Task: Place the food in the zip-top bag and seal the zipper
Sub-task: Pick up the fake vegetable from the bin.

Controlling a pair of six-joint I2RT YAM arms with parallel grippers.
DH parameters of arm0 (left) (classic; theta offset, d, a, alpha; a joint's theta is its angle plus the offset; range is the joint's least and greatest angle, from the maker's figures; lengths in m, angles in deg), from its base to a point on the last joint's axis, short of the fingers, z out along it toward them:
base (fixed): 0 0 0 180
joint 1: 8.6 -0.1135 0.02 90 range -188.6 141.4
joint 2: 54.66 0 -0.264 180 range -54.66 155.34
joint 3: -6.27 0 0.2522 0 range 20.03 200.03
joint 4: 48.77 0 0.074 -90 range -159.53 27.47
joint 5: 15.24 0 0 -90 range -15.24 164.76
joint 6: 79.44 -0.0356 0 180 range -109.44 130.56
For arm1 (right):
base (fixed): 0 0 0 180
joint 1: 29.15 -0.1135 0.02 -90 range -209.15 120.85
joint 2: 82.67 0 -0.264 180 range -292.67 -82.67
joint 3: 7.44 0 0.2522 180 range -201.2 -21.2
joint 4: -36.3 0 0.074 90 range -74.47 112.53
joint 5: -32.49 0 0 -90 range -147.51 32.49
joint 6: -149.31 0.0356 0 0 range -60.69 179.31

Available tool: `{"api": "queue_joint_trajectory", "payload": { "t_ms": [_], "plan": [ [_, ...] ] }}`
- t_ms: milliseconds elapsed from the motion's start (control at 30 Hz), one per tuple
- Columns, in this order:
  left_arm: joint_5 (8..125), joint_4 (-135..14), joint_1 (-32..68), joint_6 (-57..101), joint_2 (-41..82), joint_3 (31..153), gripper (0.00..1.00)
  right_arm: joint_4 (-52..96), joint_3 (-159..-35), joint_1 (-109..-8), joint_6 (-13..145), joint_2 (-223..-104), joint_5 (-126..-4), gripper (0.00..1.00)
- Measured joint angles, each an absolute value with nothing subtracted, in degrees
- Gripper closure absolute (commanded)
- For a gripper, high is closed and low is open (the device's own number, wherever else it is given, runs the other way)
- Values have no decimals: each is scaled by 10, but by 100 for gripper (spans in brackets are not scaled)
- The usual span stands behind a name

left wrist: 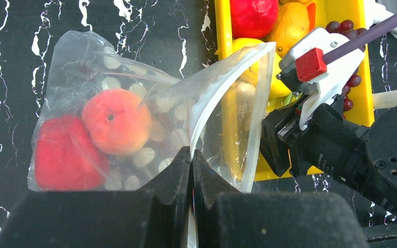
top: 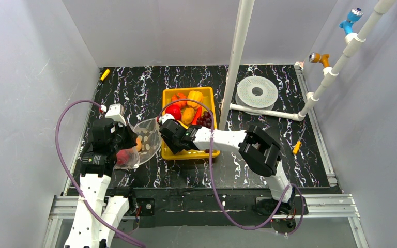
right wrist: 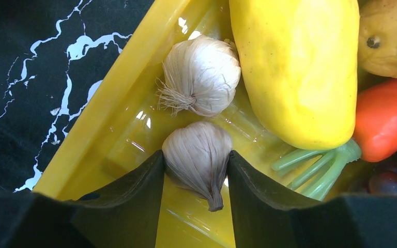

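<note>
The clear zip-top bag (left wrist: 134, 103) lies left of the yellow tray (top: 164, 111), mouth open toward it. Inside are a peach (left wrist: 116, 121) and a red fruit (left wrist: 64, 155); the pale ovals are printed on the bag. My left gripper (left wrist: 192, 152) is shut on the bag's mouth edge at the zipper (left wrist: 209, 98). My right gripper (right wrist: 196, 153) is down in the tray's near left corner, both fingers pressed against a garlic bulb (right wrist: 199, 144). A second garlic bulb (right wrist: 201, 77), a yellow fruit (right wrist: 300, 72), a carrot (right wrist: 387, 119), an orange-yellow mango (right wrist: 387, 36) and purple grapes (right wrist: 393, 181) lie beside it.
The tray wall (right wrist: 103, 108) runs just left of my right fingers. A white upright pole (top: 238, 51) stands just right of the tray, with a white disc (top: 257, 92) and slanted pipe (top: 336, 67) at the back right. Grey walls enclose the black marbled table (top: 134, 88).
</note>
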State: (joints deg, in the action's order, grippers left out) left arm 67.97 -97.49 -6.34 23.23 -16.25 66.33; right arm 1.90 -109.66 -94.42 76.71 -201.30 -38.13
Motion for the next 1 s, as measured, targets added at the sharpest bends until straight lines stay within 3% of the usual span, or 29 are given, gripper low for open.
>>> {"api": "queue_joint_trajectory", "payload": {
  "t_ms": [567,1000],
  "plan": [
    [680,-975,-63,232,-162,663,100,17,-1076,-944,766,-1885,-362,94],
    [680,-975,-63,233,-163,663,100,9,-1137,-946,786,-1859,-443,99]
  ]
}}
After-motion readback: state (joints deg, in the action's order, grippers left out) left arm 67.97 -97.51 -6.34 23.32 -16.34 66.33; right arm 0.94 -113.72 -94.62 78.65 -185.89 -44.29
